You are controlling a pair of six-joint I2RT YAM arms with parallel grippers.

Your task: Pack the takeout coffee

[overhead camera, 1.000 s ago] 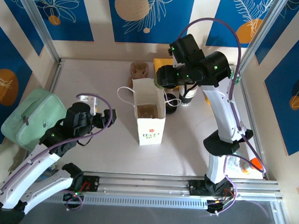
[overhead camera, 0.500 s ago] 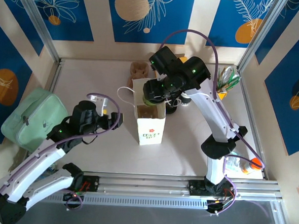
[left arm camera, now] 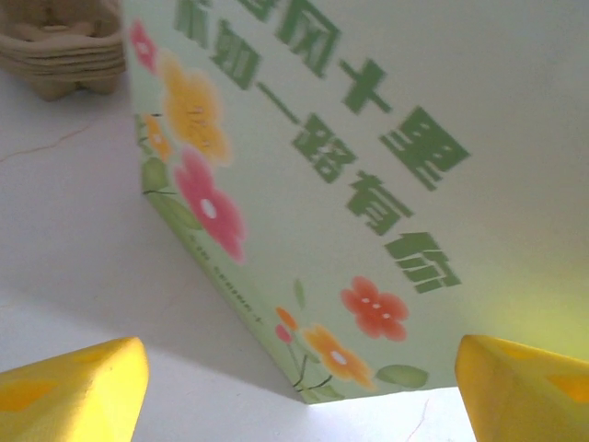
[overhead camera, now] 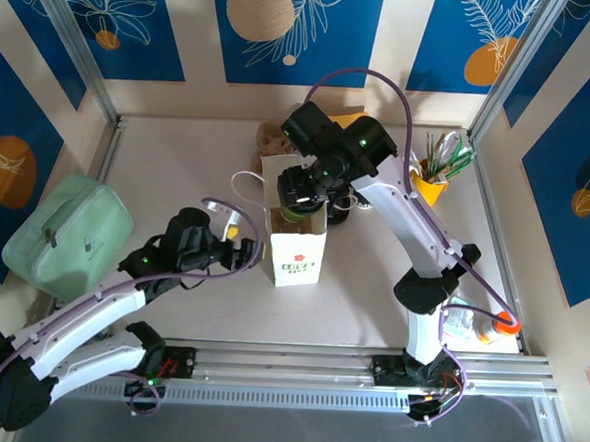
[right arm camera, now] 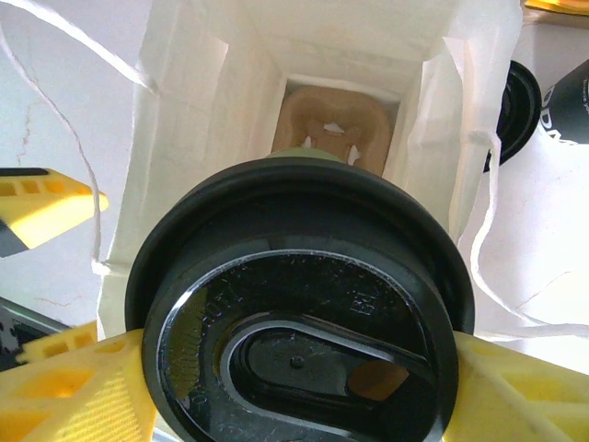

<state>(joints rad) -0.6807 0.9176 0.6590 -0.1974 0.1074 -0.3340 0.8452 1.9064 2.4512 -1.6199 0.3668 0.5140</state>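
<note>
A: What takes up the most room?

B: The table (overhead camera: 178,164). On it, at 9 o'clock from the middle, a green pouch (overhead camera: 64,232) lies against the left edge.

A: And in the middle?

B: A white paper bag (overhead camera: 295,251), upright, mouth open, with flowers and green lettering on its side.

A: Where is the coffee (right arm camera: 299,304)?

B: Right over the bag's mouth. The right gripper (overhead camera: 299,193) is clamped on it, a yellow finger (right arm camera: 83,387) pressed to each side of the cup under the black lid. The cup is upright. Whether its base is already below the rim, I cannot tell.

A: The other arm?

B: The left gripper (overhead camera: 238,250) sits low at 9 o'clock of the bag, just beside it, pointing at its printed side. Its jaws stand wide apart with nothing between them; the wrist view shows the bag's lower corner in the gap.

A: Anything inside the bag?

B: A brown pulp carrier (right arm camera: 336,129) lies flat on the bottom.

A: Smaller things around it?

B: At 2 o'clock, near the far right corner, a yellow holder (overhead camera: 432,184) with green-tipped sticks in it. At 11 o'clock, a stack of brown carriers (overhead camera: 272,136), near the bag. At 3 o'clock, black lids (overhead camera: 337,216) just beside the bag's wall. At 4 o'clock, well apart by the right arm's base, a bottle (overhead camera: 489,328) with an orange cap.
</note>
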